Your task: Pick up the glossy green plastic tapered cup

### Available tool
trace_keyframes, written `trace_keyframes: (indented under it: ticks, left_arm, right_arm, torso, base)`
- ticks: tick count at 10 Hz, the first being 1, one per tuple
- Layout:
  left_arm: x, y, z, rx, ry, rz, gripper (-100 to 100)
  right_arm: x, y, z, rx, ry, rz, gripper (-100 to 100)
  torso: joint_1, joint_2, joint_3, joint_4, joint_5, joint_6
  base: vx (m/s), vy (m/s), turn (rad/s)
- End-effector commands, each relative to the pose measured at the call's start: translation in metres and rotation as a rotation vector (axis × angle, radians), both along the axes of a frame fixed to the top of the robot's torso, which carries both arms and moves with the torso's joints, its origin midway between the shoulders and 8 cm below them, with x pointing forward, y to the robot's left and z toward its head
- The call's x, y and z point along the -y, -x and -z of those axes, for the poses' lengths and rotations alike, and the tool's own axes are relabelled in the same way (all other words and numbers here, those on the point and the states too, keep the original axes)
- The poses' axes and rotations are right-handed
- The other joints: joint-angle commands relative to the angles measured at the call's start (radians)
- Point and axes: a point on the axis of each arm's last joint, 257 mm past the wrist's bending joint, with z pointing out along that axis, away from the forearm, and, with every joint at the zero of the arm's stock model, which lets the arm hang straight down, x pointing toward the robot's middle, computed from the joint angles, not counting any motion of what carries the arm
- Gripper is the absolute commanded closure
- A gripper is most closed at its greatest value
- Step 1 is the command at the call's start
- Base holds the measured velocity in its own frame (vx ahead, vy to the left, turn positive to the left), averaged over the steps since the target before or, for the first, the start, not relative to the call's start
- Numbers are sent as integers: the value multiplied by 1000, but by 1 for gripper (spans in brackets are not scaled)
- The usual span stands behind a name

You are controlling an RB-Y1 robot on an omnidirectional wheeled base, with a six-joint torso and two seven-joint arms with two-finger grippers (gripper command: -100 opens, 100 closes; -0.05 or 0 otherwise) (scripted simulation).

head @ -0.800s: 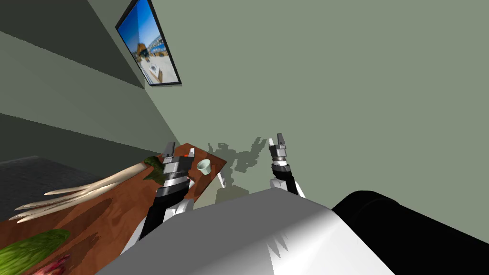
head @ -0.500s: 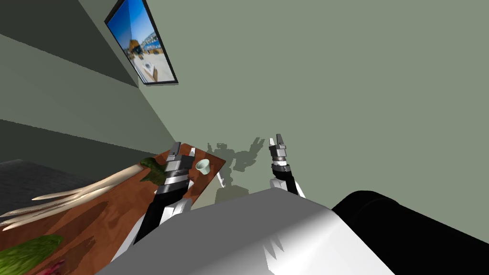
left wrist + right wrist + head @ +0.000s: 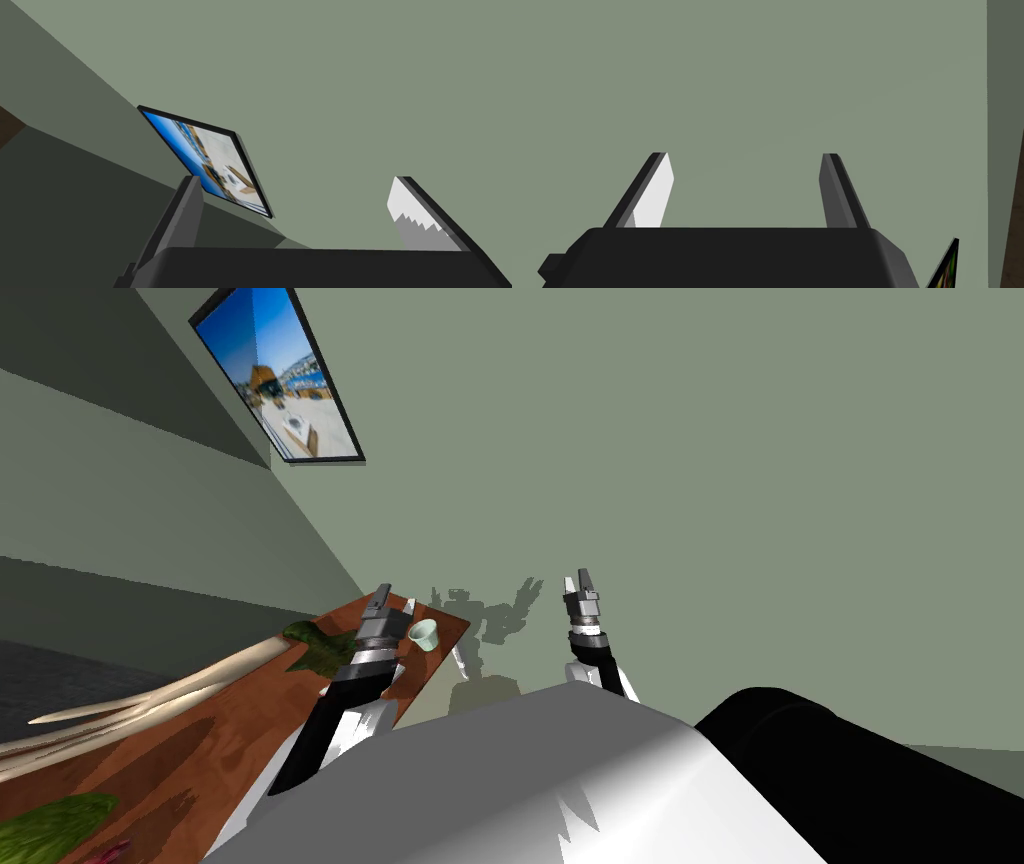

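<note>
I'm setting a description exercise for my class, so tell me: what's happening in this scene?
A two-armed robot is going for the pale green cup, which stands upright near the far corner of a reddish-brown table. Its left arm reaches over the table, jaws open beside the cup with nothing between them. The right arm is held up off the table, jaws open too. The cup is not yet grasped.

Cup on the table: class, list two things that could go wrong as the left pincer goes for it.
1. The pale green cup stands near the far corner of the table; a sideways nudge might push it off.
2. The left pincer, open, points at the wall and picture frame, not at the cup; closing from there would likely miss.
</note>
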Motion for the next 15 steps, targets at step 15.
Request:
trace_keyframes:
  ticks: [15]
  left_arm:
    - [-2,-52,60,-344,-58,68,-100]
  right_arm:
    - [0,0,0,0,0,0,0]
  torso:
    - [0,-1,0,0,0,0]
  base:
    - [-44,23,-88]
